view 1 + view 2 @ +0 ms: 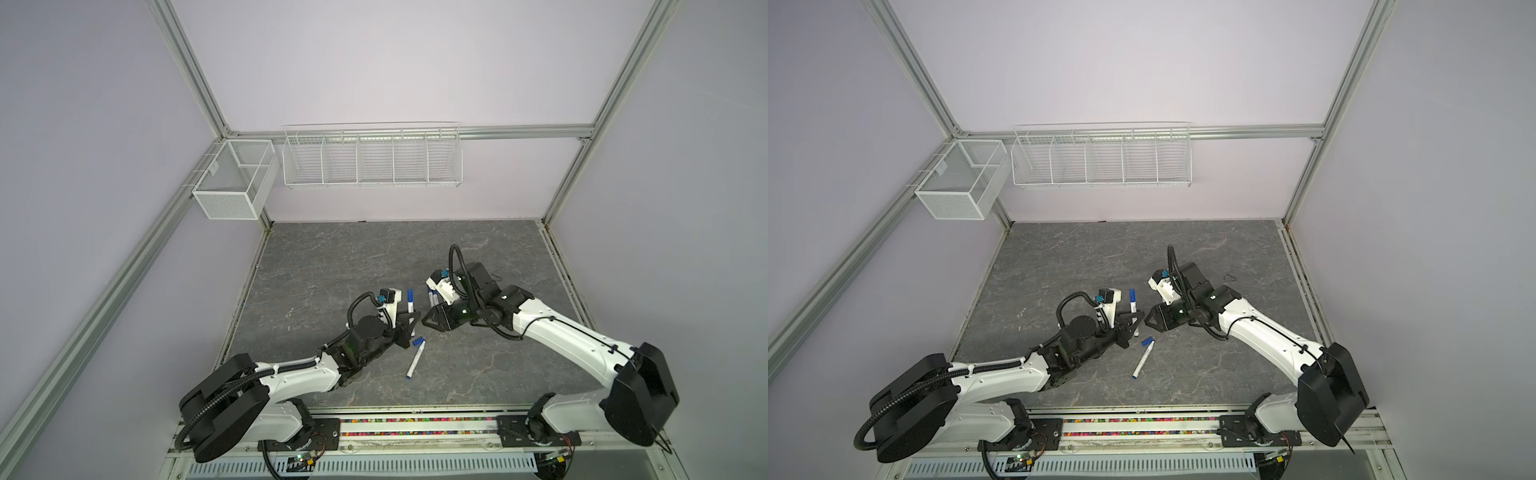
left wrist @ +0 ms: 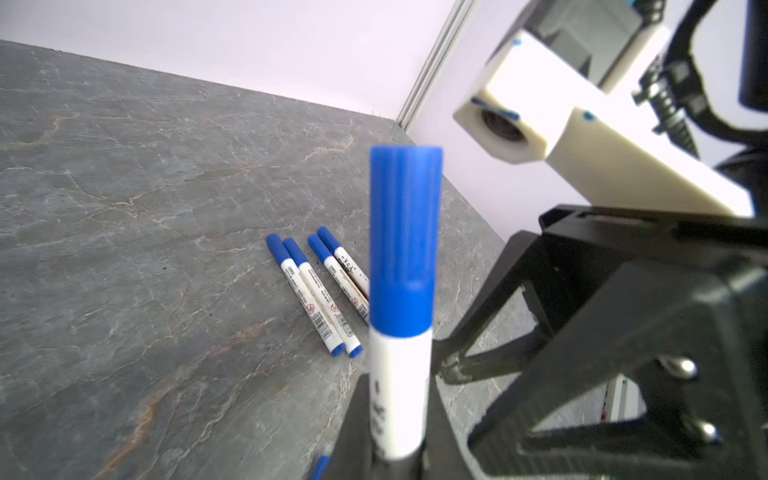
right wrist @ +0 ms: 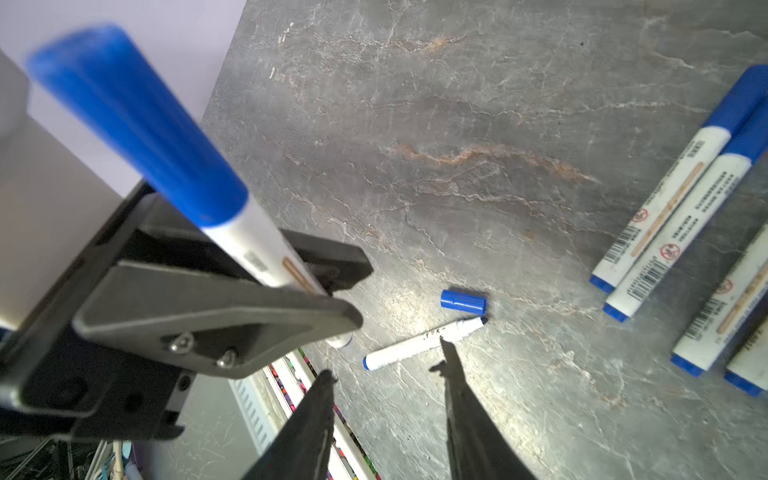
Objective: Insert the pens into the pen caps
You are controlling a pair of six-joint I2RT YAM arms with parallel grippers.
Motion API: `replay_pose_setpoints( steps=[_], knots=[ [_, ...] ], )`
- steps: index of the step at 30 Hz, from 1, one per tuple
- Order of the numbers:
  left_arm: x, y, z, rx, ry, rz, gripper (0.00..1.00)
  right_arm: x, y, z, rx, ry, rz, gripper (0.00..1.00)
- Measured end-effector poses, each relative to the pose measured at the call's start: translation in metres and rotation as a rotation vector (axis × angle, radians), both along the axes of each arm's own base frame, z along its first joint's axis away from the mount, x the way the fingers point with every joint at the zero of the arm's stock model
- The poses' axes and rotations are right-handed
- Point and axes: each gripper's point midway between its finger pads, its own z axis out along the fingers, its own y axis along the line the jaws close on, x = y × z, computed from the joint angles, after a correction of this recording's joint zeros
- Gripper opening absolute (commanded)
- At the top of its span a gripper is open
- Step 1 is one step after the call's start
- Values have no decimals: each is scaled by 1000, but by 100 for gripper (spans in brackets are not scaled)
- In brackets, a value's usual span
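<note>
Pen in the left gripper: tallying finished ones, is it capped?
Capped: a blue cap covers one end of the pen, meeting its white barrel.

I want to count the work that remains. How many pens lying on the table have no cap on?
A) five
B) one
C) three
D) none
B: only one uncapped pen lies on the table, with a loose cap beside it. The four grouped pens wear caps, as does the held pen in the left hand.
</note>
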Motion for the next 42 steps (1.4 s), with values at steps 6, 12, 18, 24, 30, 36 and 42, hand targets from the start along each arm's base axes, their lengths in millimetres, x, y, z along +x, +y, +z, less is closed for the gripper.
replay_pose_setpoints(
  steps=[6, 12, 18, 24, 30, 36, 42],
  knots=[
    [4, 0, 0, -12, -1, 18, 0, 2, -1, 9, 15, -35, -10, 45],
    [5, 0, -1, -12, 3, 23, 0, 8, 10, 27, 71, -96, -2, 45],
    [5, -1, 0, -15, 1, 23, 0, 20, 32, 57, 153, -148, 22, 45],
    [5, -2, 4, -23, -5, 21, 0, 24, 56, 44, 155, -116, 54, 43],
    [4, -3, 6, -28, -9, 17, 0, 25, 58, 38, 146, -100, 45, 33],
    [3, -4, 9, -42, -15, 11, 10, 29, 58, 39, 141, -124, 37, 17],
    [3, -3, 11, -38, -24, 10, 100, 33, 56, 38, 135, -118, 11, 13]
  ],
)
